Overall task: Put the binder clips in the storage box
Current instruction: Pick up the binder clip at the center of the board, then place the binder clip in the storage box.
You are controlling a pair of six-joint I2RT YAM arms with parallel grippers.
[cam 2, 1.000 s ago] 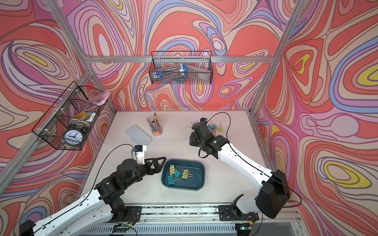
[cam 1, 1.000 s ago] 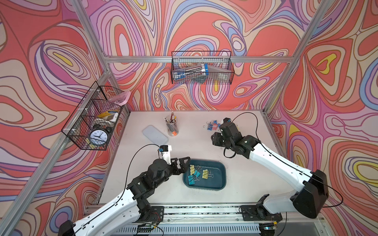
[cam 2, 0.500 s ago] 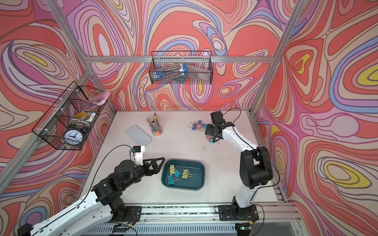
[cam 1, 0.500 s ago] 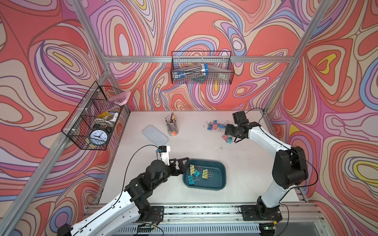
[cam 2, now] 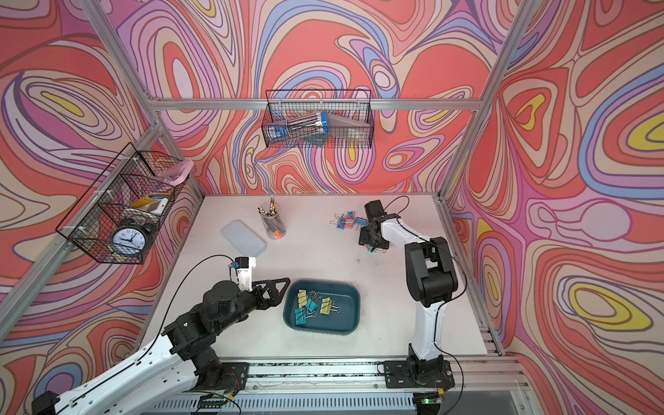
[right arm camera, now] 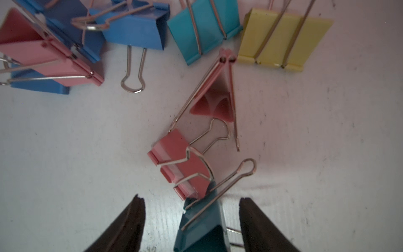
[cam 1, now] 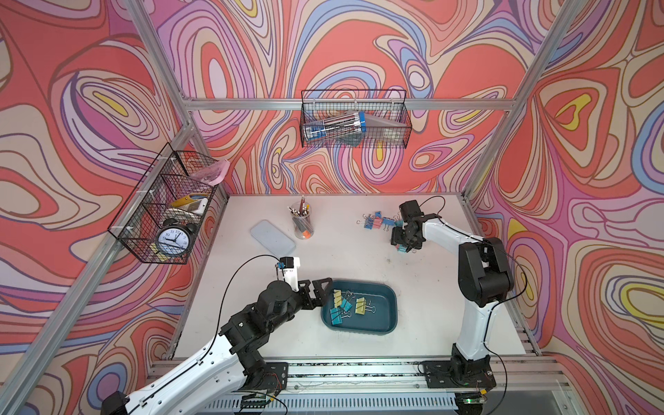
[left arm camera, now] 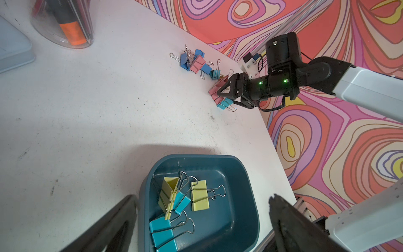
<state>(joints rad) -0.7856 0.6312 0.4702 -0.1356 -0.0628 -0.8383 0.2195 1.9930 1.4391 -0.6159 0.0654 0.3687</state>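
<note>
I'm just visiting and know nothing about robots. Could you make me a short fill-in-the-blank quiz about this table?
1. The storage box holds only teal and ____ binder clips.
2. The open ____ tool has a teal clip between its fingers.
3. The pens stand in a clear ____ near the pale lid.
4. The alarm clock sits in a wire ____ on the wall.

Missing words: yellow; right; cup; basket.
</note>
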